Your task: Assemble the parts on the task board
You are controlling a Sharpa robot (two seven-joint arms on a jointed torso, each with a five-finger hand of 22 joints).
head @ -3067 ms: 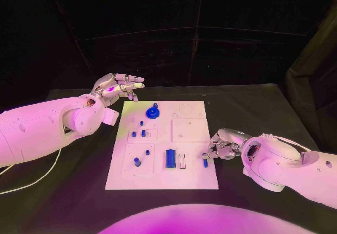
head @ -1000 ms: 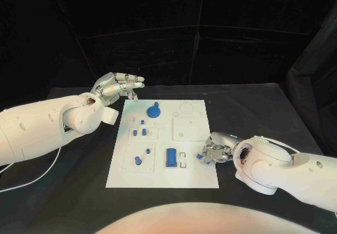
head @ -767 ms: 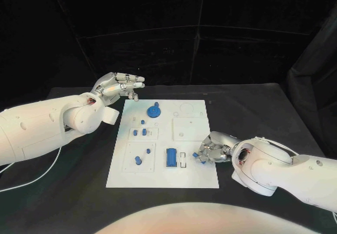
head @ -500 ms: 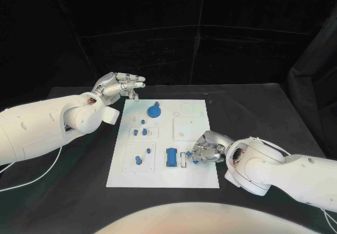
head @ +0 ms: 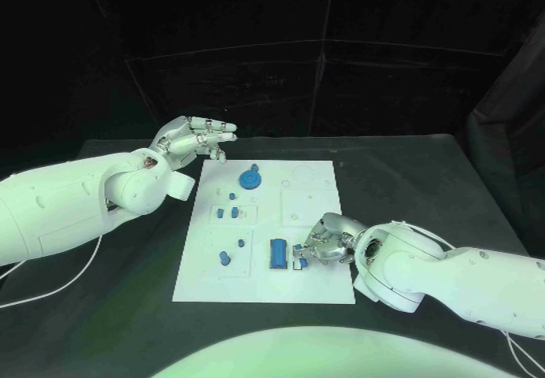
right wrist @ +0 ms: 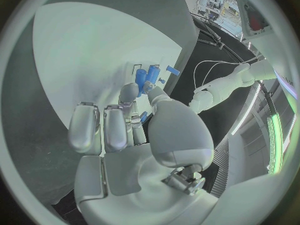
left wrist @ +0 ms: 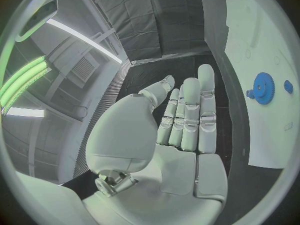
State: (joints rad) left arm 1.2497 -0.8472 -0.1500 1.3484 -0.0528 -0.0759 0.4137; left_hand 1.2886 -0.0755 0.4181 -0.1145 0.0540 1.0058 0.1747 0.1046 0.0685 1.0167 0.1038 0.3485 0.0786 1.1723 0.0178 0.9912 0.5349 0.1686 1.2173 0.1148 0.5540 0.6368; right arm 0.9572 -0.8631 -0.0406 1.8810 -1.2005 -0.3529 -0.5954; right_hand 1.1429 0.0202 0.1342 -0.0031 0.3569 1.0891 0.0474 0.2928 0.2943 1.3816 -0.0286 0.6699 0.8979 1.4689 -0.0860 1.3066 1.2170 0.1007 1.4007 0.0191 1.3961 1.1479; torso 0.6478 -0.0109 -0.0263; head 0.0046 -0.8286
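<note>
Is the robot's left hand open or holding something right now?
Open. The left hand hangs past the far left corner of the task board, fingers stretched out with nothing in them.

— How's my light on the head view?

— Dim room, black backdrop. The task board (head: 259,279) and arms read bright, no glare. Focus is fine.

— And the wrists?

— I get heavy fisheye bending at each circle's rim. A glowing strip light (left wrist: 22,80) shows on the left wrist view; the right hand (right wrist: 134,145) close up looks soft.
</note>
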